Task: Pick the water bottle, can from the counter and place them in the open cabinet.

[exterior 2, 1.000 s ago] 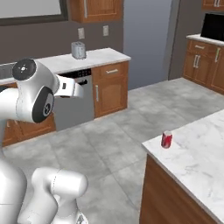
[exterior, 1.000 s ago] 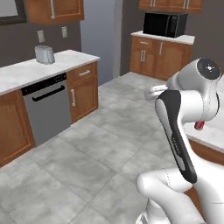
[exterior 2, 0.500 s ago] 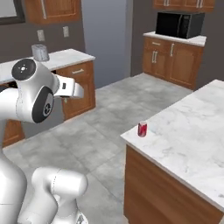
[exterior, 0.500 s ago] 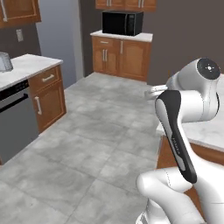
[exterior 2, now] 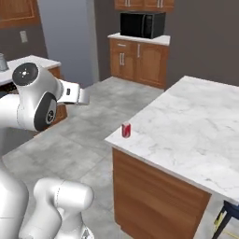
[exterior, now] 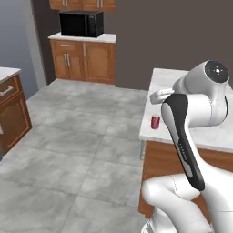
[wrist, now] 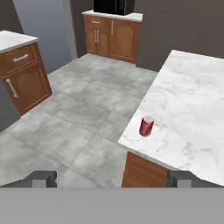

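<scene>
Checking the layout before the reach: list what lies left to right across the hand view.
Low wooden cabinet → grey tiled floor → can → marble counter.

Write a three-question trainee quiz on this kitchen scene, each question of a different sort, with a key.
1. True or false: the can lies on its side on the floor.
2. Multiple choice: the can stands (A) near a corner of the counter, (B) in the middle of the counter, (C) on top of the microwave.
3. Short answer: how do the jaws of the gripper stand, and do they hold anything?

Key
1. False: it stands upright on the marble counter.
2. A.
3. Wide open and empty, as the hand view shows.
</scene>
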Controlling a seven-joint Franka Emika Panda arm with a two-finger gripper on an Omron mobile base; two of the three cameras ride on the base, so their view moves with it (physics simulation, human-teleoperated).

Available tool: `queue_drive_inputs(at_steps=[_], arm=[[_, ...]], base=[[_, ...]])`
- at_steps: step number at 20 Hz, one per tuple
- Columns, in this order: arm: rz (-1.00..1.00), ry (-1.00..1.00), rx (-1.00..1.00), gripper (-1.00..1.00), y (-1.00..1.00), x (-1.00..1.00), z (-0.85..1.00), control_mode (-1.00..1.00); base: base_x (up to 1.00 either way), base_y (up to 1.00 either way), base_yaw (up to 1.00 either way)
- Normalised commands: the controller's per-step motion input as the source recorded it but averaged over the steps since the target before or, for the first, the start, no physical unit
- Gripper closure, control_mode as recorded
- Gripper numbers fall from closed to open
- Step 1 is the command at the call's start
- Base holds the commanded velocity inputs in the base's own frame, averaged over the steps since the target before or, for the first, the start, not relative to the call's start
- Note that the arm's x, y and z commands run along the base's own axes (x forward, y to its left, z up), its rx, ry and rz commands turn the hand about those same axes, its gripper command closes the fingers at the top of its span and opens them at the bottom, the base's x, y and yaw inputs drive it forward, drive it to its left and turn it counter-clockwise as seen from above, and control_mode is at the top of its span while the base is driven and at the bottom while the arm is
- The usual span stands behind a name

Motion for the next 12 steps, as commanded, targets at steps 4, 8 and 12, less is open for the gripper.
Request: queue_drive_inputs(at_steps=[4, 8, 12], arm=[[0.00, 0.00, 0.00, -1.00, 0.00, 0.00, 0.00, 1.00], [0.00, 0.00, 0.00, -1.00, 0.00, 0.00, 0.00, 1.00], [0.00, 0.00, 0.00, -1.00, 0.00, 0.00, 0.00, 1.00]], base=[[0.11, 0.00, -0.37], [0.13, 0.00, -0.37], [0.12, 0.00, -0.37]])
